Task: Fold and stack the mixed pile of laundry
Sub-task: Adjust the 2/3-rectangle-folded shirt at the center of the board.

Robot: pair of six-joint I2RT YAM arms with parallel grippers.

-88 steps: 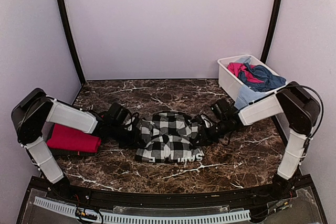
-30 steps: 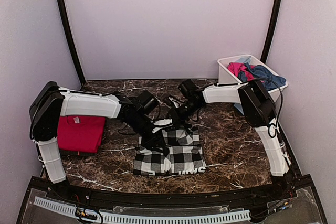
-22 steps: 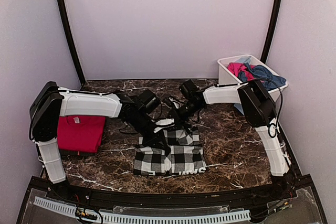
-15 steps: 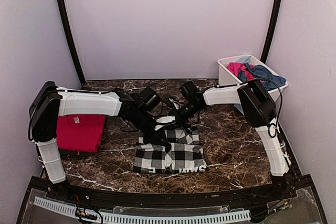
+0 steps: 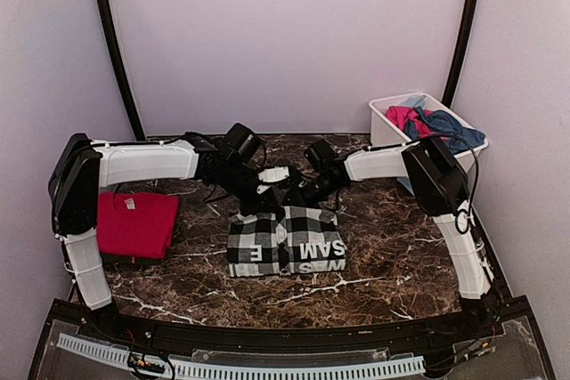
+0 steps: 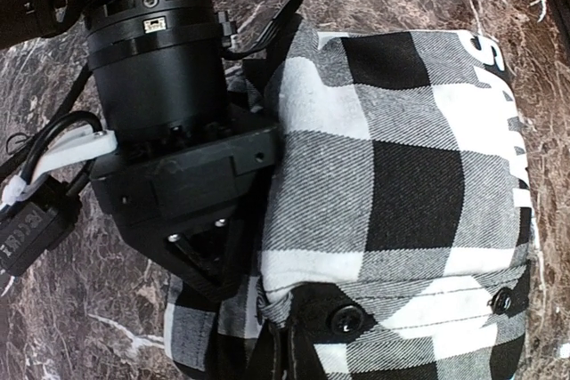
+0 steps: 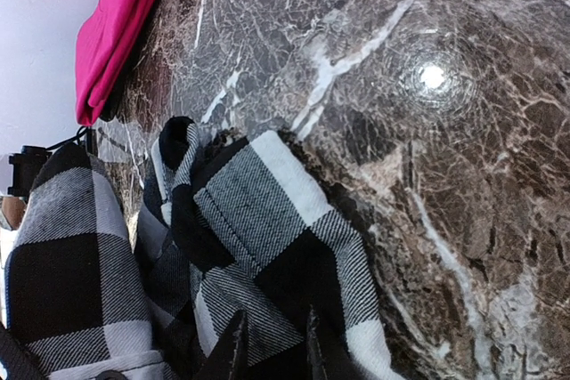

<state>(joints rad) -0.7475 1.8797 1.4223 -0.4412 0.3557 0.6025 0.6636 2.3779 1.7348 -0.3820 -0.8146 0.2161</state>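
Observation:
A black-and-white checked shirt (image 5: pixel 285 242) with white lettering lies folded mid-table. Both grippers meet at its far edge. My left gripper (image 5: pixel 262 204) is shut on that edge; in the left wrist view its fingers (image 6: pixel 287 355) pinch the cloth beside a black button, with the right arm's black wrist (image 6: pixel 165 122) close by. My right gripper (image 5: pixel 299 197) also holds the far edge, its fingertips (image 7: pixel 272 353) closed on a thick checked fold (image 7: pixel 267 238). A folded red tee (image 5: pixel 134 224) lies at the left. Pink and blue garments (image 5: pixel 427 124) fill the tub.
The white plastic tub (image 5: pixel 385 135) stands at the back right, next to the right arm's elbow. The marble table (image 5: pixel 401 246) ends at a black rail along the front. Grey walls close in the sides and the back.
The left gripper closed on the shirt's edge. Both grippers drew back toward the far side, and the shirt now lies shorter with its white lettering facing up.

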